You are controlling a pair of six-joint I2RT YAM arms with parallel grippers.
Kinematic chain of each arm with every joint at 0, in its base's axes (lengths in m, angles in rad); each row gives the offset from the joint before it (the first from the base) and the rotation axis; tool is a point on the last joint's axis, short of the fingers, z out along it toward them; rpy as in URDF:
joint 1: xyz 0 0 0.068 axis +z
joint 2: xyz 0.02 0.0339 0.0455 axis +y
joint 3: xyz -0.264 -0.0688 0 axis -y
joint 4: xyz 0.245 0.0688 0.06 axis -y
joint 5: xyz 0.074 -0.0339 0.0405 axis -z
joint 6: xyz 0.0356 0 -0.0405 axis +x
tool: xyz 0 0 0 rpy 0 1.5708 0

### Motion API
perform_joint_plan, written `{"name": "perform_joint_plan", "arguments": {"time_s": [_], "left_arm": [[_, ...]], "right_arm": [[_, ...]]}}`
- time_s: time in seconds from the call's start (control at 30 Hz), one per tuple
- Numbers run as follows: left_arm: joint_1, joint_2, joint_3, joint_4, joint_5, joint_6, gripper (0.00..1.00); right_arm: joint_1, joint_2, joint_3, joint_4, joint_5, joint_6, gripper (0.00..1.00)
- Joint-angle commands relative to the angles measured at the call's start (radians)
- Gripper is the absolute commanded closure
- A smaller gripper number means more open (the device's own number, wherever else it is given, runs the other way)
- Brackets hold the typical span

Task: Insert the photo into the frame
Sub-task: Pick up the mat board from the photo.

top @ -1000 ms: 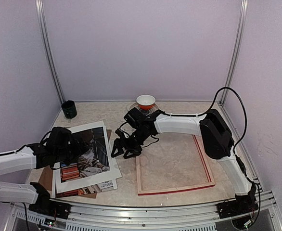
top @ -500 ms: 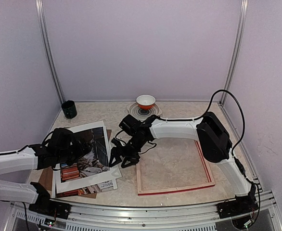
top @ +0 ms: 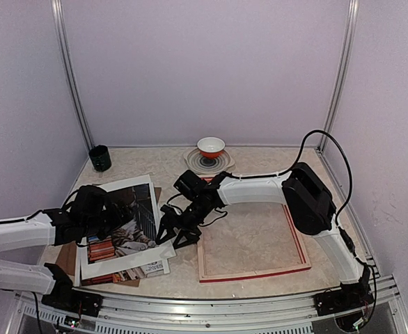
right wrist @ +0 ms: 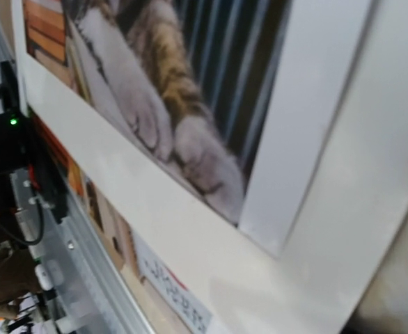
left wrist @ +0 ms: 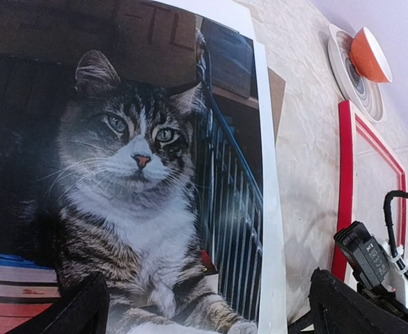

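- The left gripper [top: 117, 214] is hovering low over the photo [top: 131, 236]. Its fingers [left wrist: 79, 313] are standing wide apart and gripping nothing. In my judgement it is waiting there so it can press down or steady the sheet.
- The right gripper [top: 174, 235] is reaching across to the right edge of the stack, close above the table [top: 260, 174]. Its jaws are parted and nothing is showing between them. It is probably lining up to get a finger under that edge, since a flat sheet gives no other hold.
- The photo is lying flat, face up, on the left part of the table. It is well apart from the frame [top: 253, 273], so it is not yet in place.
- The frame is lying flat to the right of centre with its pale wooden back edges up and its opening bare. I judge it is placed that way so it can be loaded from behind.
- The photo is showing a grey tabby cat [left wrist: 120, 181] against a dark background, with reddish books at its lower left and blue bars at its right.
- A white border [right wrist: 308, 104] is running round the picture. From the right wrist view it seems to be a separate mat resting on top, though I cannot be sure.
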Motion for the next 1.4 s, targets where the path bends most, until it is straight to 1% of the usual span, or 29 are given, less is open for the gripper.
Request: {"name": "perform_joint_plan", "arguments": {"time_s": [0.0,0.17,0.27,0.43,0.5,0.6,0.7,0.73,0.77,0.87,0.97,1.03,1.37], "left_arm": [[-0.007,-0.025,0.013,0.003,-0.025,0.004,0.01],[-0.007,-0.047,0.010,-0.003,-0.032,0.007,0.01],[-0.008,-0.058,0.007,-0.002,-0.030,0.008,0.01],[-0.009,-0.064,0.002,-0.001,-0.029,0.011,0.01],[-0.009,-0.065,0.001,0.000,-0.029,0.013,0.01],[-0.009,-0.067,-0.002,0.003,-0.028,0.014,0.01],[-0.009,-0.068,-0.002,0.003,-0.026,0.013,0.01],[-0.009,-0.068,-0.003,0.003,-0.025,0.013,0.01],[-0.009,-0.069,-0.004,0.001,-0.023,0.013,0.01],[-0.009,-0.075,-0.004,0.002,-0.022,0.014,0.01],[-0.009,-0.084,-0.004,0.002,-0.021,0.014,0.01],[-0.009,-0.089,-0.005,0.002,-0.020,0.014,0.01],[-0.009,-0.110,0.000,-0.004,-0.015,0.017,0.01]], "right_arm": [[0.008,0.008,-0.048,0.030,-0.027,0.065,0.20],[0.003,-0.006,-0.099,0.108,-0.061,0.120,0.21],[-0.003,-0.029,-0.172,0.215,-0.090,0.187,0.21],[-0.014,-0.060,-0.286,0.390,-0.112,0.294,0.27],[-0.015,-0.060,-0.289,0.408,-0.106,0.309,0.29],[-0.016,-0.042,-0.278,0.434,-0.106,0.330,0.34],[-0.018,-0.024,-0.267,0.445,-0.106,0.336,0.44],[-0.019,-0.020,-0.269,0.450,-0.106,0.339,0.50],[-0.022,-0.021,-0.275,0.457,-0.105,0.345,0.58],[-0.028,-0.034,-0.303,0.476,-0.099,0.354,0.78],[-0.038,-0.063,-0.336,0.481,-0.080,0.343,0.92],[-0.045,-0.085,-0.367,0.499,-0.079,0.341,0.99],[-0.121,-0.264,-0.533,0.641,-0.036,0.383,1.00]]}}
